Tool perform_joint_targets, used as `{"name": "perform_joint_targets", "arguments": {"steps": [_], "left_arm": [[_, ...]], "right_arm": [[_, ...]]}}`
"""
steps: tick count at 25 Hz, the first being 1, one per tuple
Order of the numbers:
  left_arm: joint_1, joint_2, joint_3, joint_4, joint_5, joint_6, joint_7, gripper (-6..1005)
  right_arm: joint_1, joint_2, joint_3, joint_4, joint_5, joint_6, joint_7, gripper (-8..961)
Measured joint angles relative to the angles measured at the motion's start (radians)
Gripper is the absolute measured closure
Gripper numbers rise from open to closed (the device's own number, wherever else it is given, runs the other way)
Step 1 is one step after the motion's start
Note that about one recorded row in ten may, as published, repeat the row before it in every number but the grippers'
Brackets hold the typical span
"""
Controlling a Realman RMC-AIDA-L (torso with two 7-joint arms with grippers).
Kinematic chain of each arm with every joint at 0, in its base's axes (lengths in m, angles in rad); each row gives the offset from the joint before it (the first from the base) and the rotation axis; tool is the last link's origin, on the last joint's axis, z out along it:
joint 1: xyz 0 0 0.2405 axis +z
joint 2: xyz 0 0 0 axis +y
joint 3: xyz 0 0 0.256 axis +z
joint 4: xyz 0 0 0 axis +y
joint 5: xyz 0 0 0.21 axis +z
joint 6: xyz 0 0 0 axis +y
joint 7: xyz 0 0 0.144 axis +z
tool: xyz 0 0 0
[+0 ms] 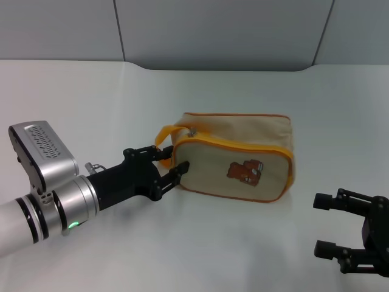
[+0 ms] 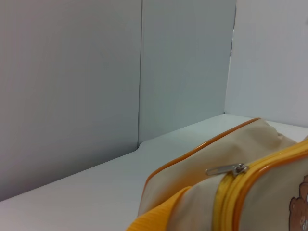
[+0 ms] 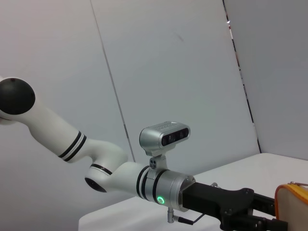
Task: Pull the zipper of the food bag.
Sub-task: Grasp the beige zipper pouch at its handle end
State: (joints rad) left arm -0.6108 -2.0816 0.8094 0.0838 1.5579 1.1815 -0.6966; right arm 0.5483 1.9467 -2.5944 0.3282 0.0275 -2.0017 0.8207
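The beige food bag (image 1: 243, 137) lies on the white table, its bear patch (image 1: 245, 171) facing me. The zipper's silver pull tab (image 1: 193, 131) sits at the bag's left end, beside the orange loop handle (image 1: 167, 134). My left gripper (image 1: 171, 164) is open at that left end, its fingers straddling the handle's base below the tab. In the left wrist view the pull tab (image 2: 227, 169) sticks out sideways from the yellow zip line (image 2: 225, 199), with the bag (image 2: 192, 173) close by. My right gripper (image 1: 322, 224) is open and idle at the front right.
The white table (image 1: 91, 103) runs back to grey wall panels (image 1: 213, 30). The right wrist view shows my left arm (image 3: 120, 173) and a corner of the bag (image 3: 293, 204).
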Motion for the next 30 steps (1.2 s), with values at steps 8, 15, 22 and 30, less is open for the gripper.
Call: {"name": "perform_joint_targets", "arguments": {"steps": [8, 15, 22, 30], "left_arm": [[0.016, 0.0, -0.017, -0.004, -0.034, 0.028, 0.016, 632], [0.031, 0.0, -0.024, -0.016, -0.052, 0.072, 0.077, 846], [0.046, 0.001, -0.023, 0.005, -0.058, 0.165, 0.079, 858], [0.089, 0.007, -0.014, 0.161, -0.053, 0.305, 0.08, 867]], "right_arm": [[-0.003, 0.0, 0.002, -0.003, 0.0, 0.0, -0.005, 108], [-0.005, 0.0, 0.002, -0.004, 0.0, 0.001, -0.006, 108], [-0.011, 0.0, 0.004, -0.001, 0.032, -0.012, -0.007, 108], [-0.115, 0.035, 0.006, 0.0, 0.461, -0.045, -0.065, 107]]}}
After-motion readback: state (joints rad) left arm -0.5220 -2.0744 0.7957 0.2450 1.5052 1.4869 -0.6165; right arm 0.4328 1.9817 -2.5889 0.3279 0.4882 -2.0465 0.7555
